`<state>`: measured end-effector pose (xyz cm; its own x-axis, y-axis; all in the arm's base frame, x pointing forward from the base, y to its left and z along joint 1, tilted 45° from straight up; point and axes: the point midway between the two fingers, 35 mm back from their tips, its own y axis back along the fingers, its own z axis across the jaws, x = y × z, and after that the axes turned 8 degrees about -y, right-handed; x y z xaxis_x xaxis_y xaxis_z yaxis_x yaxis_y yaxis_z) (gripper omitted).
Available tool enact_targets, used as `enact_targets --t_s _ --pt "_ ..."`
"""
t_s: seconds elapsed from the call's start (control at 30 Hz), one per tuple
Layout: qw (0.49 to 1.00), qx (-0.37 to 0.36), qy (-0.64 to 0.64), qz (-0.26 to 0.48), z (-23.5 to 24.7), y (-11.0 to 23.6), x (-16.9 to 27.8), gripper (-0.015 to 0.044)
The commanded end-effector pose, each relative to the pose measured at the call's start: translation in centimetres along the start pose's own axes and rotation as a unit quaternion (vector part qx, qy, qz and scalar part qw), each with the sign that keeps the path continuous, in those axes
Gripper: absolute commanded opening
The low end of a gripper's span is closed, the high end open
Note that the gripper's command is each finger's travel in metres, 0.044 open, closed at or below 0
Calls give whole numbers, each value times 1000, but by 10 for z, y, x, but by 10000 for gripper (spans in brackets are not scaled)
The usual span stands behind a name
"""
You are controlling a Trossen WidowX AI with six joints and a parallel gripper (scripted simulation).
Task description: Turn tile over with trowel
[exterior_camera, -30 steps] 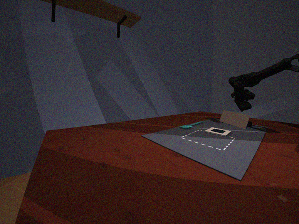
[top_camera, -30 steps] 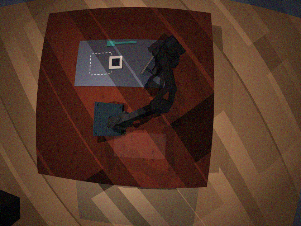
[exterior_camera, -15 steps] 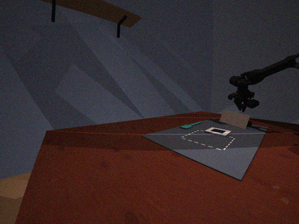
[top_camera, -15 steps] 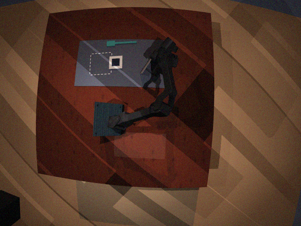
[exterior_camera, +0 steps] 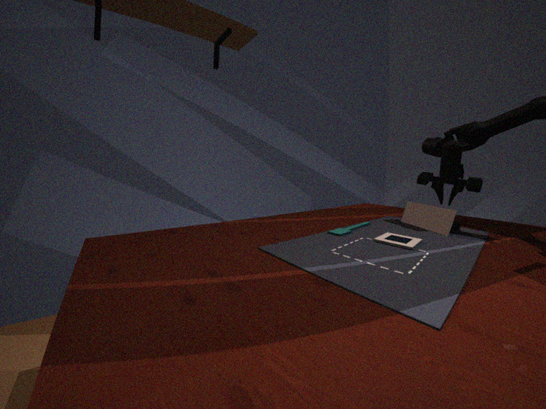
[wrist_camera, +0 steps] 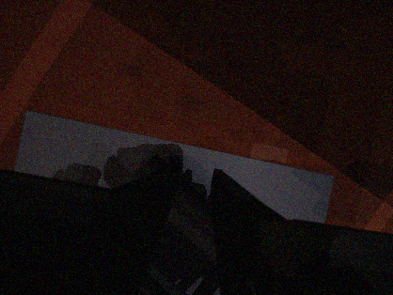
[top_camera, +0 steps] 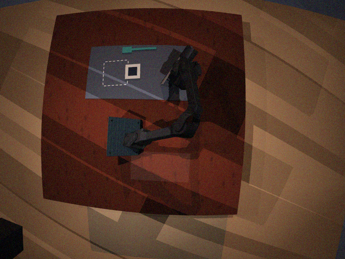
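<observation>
The dark pointed fingers (exterior_camera: 446, 194), nearly together and gripping nothing, hang above a thin tan upright panel (exterior_camera: 429, 217). The flat teal trowel (top_camera: 138, 49) lies on the grey mat (top_camera: 111, 90). The white-bordered square tile (top_camera: 132, 71) lies marked side up beside the dashed outline (top_camera: 103, 72) on the grey mat.
</observation>
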<state>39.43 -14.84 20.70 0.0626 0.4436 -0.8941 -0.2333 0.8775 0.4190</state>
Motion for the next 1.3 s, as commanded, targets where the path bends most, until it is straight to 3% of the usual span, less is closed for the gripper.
enact_targets --t_s 0.0,0.43,0.9,1.27 --pt "998 1 56 19 -8 3 7 100" --pt "961 -3 260 90 -37 18 29 100" --pt "872 -20 461 166 -75 37 50 100" --pt "860 -23 480 174 -78 38 57 100"
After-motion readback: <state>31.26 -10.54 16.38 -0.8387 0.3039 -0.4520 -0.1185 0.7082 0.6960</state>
